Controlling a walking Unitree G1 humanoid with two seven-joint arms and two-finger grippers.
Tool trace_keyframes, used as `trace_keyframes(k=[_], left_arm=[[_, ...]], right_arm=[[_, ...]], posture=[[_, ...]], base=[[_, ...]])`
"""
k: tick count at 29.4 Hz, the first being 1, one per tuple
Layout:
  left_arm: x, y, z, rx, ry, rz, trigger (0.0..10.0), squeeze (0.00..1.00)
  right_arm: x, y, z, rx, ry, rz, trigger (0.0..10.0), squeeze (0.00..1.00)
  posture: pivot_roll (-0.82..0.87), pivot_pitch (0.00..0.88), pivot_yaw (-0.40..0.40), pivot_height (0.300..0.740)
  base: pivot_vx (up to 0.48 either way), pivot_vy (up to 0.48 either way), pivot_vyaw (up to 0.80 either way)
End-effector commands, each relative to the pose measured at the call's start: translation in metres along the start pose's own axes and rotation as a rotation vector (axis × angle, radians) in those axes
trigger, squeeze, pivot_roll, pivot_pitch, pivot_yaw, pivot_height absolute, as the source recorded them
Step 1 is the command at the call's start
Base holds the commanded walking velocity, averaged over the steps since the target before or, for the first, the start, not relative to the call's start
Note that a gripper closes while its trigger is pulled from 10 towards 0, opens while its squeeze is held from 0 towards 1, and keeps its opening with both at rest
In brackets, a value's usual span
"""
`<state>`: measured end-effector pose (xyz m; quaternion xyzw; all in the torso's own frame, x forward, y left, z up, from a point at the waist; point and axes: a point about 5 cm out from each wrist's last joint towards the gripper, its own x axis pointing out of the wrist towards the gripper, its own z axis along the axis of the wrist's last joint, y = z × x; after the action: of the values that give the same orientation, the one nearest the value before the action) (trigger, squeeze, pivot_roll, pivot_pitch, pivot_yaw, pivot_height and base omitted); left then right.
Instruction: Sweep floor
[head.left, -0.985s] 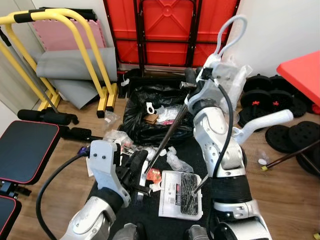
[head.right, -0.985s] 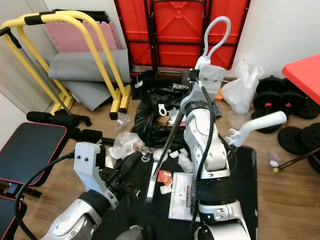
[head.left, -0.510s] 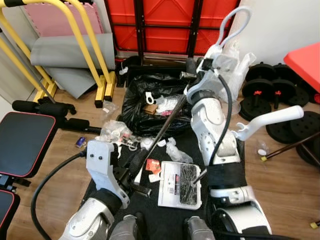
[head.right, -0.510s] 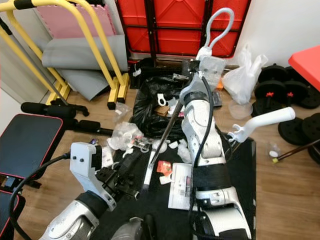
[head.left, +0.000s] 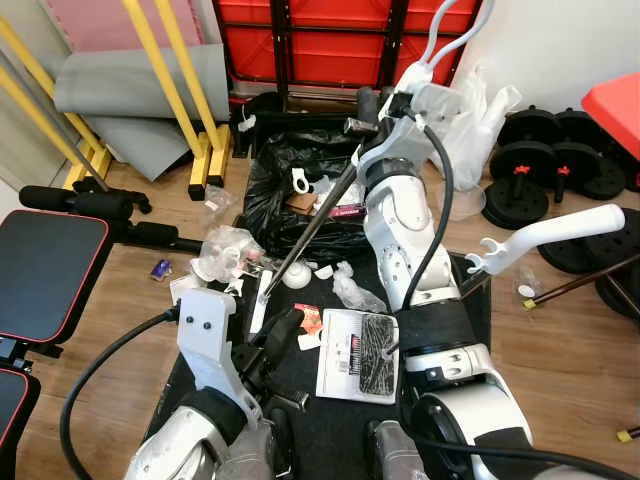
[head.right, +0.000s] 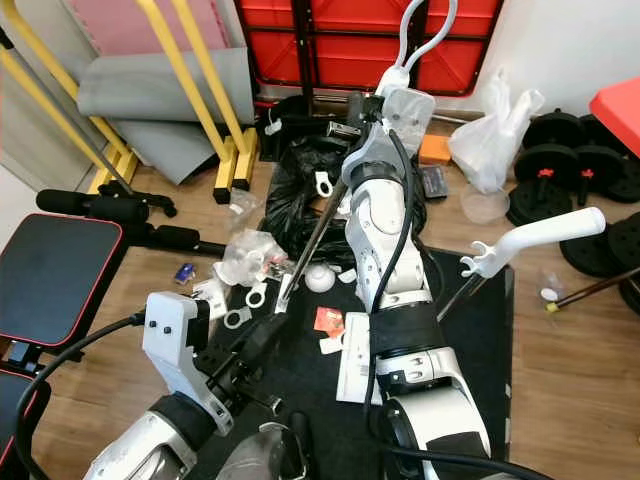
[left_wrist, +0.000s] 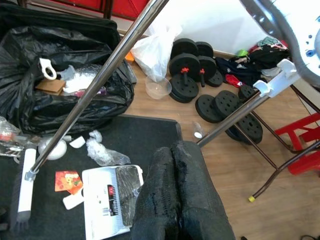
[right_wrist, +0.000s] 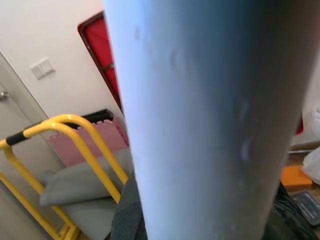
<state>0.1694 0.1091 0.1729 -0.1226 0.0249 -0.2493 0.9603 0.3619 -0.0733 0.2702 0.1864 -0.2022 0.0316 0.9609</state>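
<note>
My right gripper (head.left: 364, 104) is raised over the black trash bag (head.left: 300, 205), shut on the top of a broom. The broom's metal pole (head.left: 310, 225) slants down to a white brush head (head.left: 258, 300) that rests on the black mat (head.left: 330, 410) beside crumpled plastic (head.left: 225, 252). A white ball (head.left: 297, 279), a red card (head.left: 310, 320) and a plastic wrap (head.left: 355, 296) lie nearby. The white dustpan (head.left: 360, 355) lies flat on the mat, its long handle (head.left: 545, 225) sticking out to the right. My left gripper (head.left: 287, 328) hovers low just left of the dustpan, shut on nothing.
Yellow bars (head.left: 170, 80) and grey mats stand at the back left, and a black bench (head.left: 50, 265) is on the left. Weight plates (head.left: 525, 160) and a white bag (head.left: 475, 110) sit at the right. A red folded table (head.left: 320, 40) leans on the wall.
The brush head has swung left and away from the dustpan, toward the crumpled plastic. The camera has tilted and shifted. My left gripper stays shut near the dustpan.
</note>
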Motion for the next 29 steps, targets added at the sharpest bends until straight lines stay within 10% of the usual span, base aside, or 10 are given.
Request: trace_keyframes(k=[1, 29], left_arm=[[-0.004, -0.005, -0.002, -0.012, 0.027, -0.049, 10.0, 0.00], [-0.002, -0.006, -0.004, -0.033, 0.032, -0.063, 10.0, 0.00]], right_arm=[[-0.002, 0.019, 0.000, 0.076, -0.019, 0.028, 10.0, 0.00], [0.007, 0.004, 0.010, -0.126, -0.062, -0.051, 10.0, 0.00]], posture=[[-0.03, 0.351, -0.002, 0.740], [-0.06, 0.330, -0.005, 0.740]], base=[[0.000, 0.000, 0.00], [0.000, 0.000, 0.00]])
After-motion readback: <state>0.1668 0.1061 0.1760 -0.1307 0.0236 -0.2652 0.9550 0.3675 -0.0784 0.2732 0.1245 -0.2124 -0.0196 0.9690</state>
